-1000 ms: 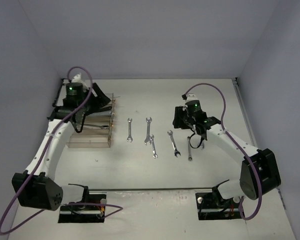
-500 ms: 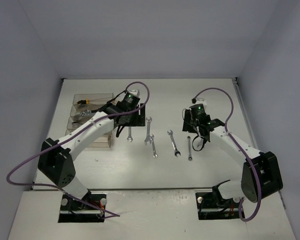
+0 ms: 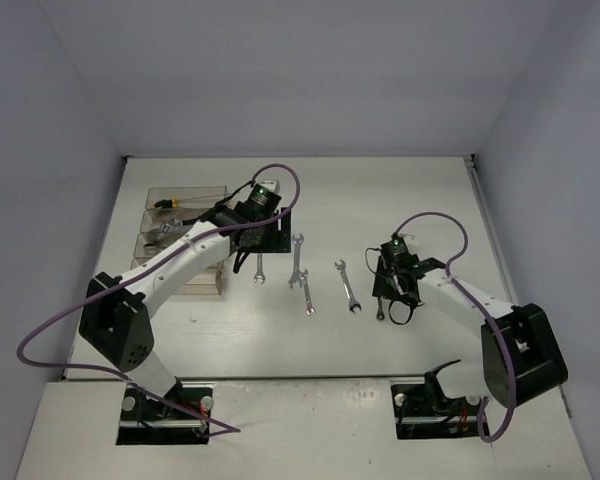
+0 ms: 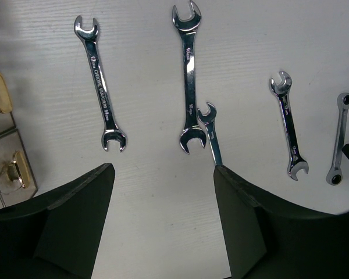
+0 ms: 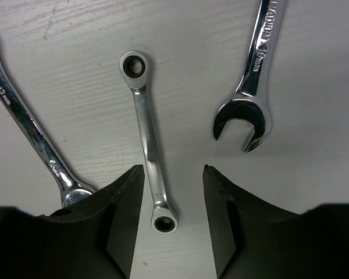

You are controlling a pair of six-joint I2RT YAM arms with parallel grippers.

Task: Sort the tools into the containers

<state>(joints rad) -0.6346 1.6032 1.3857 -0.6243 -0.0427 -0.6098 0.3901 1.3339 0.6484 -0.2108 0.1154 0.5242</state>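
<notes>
Under right pincer (image 5: 171, 171), jaws apart, ratchet wrench (image 5: 146, 133) flat on table (image 5: 75, 70).

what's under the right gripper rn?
A small silver ratchet wrench with ring ends lies on the white table between the right gripper's open fingers. One finger hides the near end of the silver spanner beside it.

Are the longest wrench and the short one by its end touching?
Touching. In the left wrist view the head of the short wrench meets the shaft of the long wrench, with no gap showing.
</notes>
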